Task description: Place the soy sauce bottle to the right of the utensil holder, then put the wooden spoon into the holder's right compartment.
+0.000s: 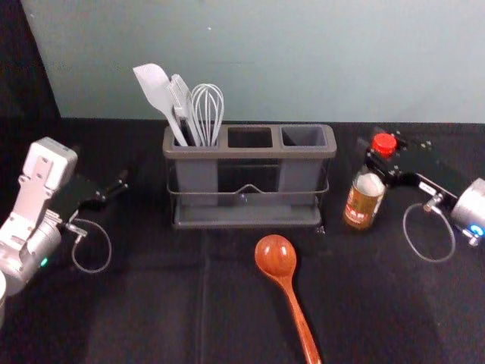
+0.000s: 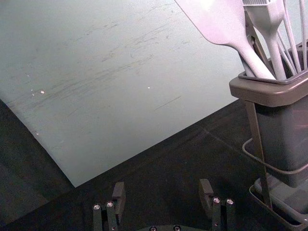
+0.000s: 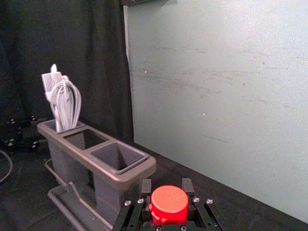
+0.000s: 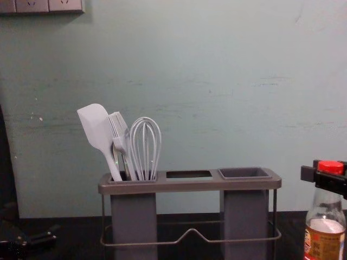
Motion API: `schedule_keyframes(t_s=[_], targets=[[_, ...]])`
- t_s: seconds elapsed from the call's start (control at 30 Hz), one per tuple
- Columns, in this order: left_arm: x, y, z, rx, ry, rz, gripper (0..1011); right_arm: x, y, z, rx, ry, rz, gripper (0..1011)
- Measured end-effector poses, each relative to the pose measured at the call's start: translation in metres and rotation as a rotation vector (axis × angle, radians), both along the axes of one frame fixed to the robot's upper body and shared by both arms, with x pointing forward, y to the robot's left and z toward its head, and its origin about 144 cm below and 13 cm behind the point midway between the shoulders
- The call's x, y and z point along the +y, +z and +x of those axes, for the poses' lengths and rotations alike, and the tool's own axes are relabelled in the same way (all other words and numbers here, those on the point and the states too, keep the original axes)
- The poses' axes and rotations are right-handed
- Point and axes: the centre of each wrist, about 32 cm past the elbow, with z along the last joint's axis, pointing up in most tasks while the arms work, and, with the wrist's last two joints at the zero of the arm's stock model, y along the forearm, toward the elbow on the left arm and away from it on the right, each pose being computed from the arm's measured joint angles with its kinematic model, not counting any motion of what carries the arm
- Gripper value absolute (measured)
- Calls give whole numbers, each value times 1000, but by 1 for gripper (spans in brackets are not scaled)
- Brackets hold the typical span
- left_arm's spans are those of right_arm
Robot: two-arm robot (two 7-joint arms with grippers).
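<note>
At the left edge of the head view is the left gripper (image 1: 121,182), idle, its fingers spread with nothing between them in its wrist view. Upper centre stands the utensil holder (image 1: 246,224); its left compartment carries a spatula (image 1: 156,91), a brush (image 1: 182,101) and a whisk (image 1: 207,110), while the middle and right compartments (image 1: 303,136) are empty. The wooden spoon (image 1: 276,258) lies on the dark cloth (image 1: 151,303) in front of the holder, bowl towards it, handle running down to the bottom edge.

Right of centre, the soy sauce bottle (image 1: 363,201) stands upright just beside the holder's right end. The right gripper (image 1: 381,161) reaches in from the right edge, clasping it at the neck, around the red cap (image 3: 169,204).

The first half looks nearly done — the bottle is on the proper side, though I cannot tell whether its base bears on the cloth. Letting go is left, then the whole spoon job.
</note>
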Motion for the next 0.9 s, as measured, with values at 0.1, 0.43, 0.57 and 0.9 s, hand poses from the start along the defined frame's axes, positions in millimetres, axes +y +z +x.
schedule_keyframes(t_s=[0.1,0.43,0.57,0.9], targets=[[0,0,0,0,0,0,1005,3,-2,7,-2,-2,4,390],[0,0,0,0,0,0,1005,13,-5,20,-6,-5,15,390],[0,0,0,0,0,0,1005,16,-5,21,-6,-10,19,390],[0,0,0,0,0,0,1005,19,-8,22,-18,-31,58,544]])
